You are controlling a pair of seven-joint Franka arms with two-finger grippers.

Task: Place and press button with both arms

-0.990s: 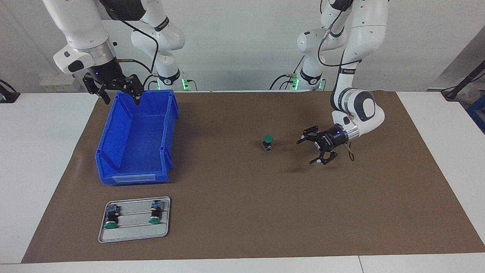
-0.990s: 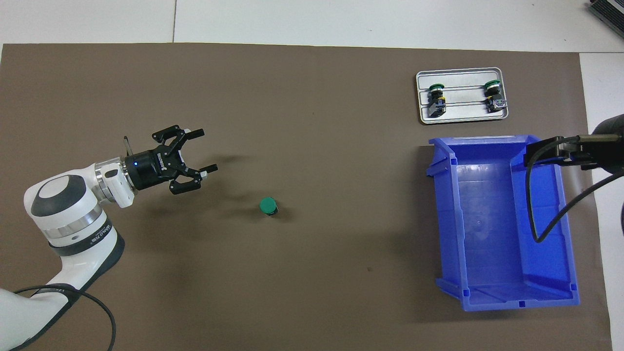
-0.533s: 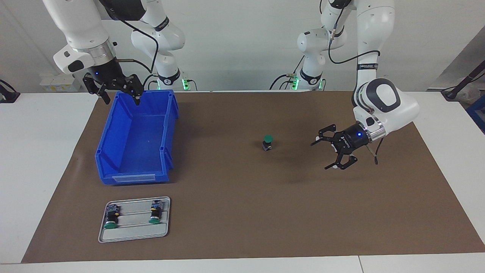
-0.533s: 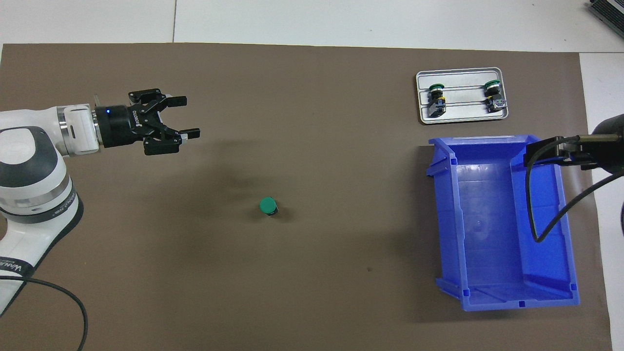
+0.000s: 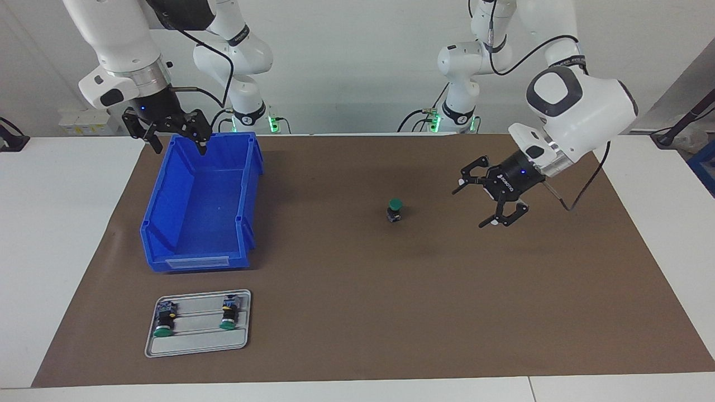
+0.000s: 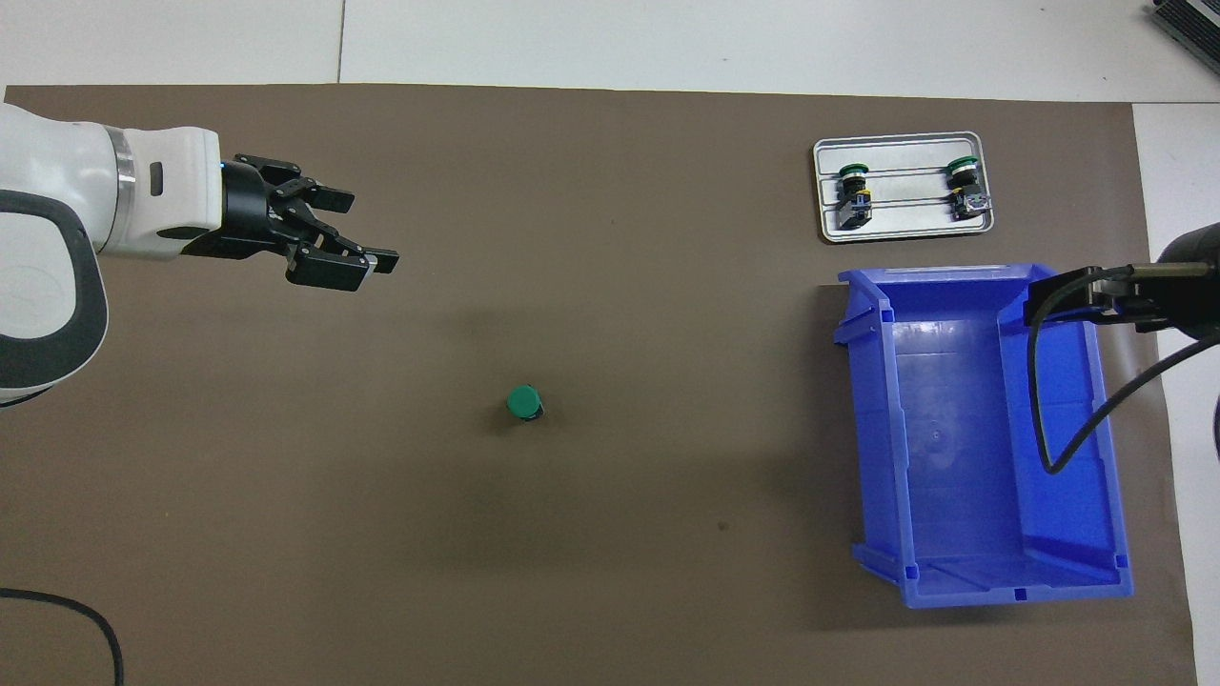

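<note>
The left gripper (image 5: 485, 202) hangs with its fingers spread and empty over the brown mat (image 5: 357, 312), toward the left arm's end. The button (image 5: 395, 210) stands upright near the mat's middle, green cap up, well apart from it. The right gripper (image 5: 177, 140) – also spread, empty – waits over the blue bin (image 5: 167, 223), at its edge nearest the robots. Risk: a press that comes off-centre may tip this narrow button, since nothing steadies it.

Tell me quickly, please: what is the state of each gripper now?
Left gripper: open, holding nothing, raised over the brown mat.
Right gripper: open, holding nothing, over the blue bin.
</note>
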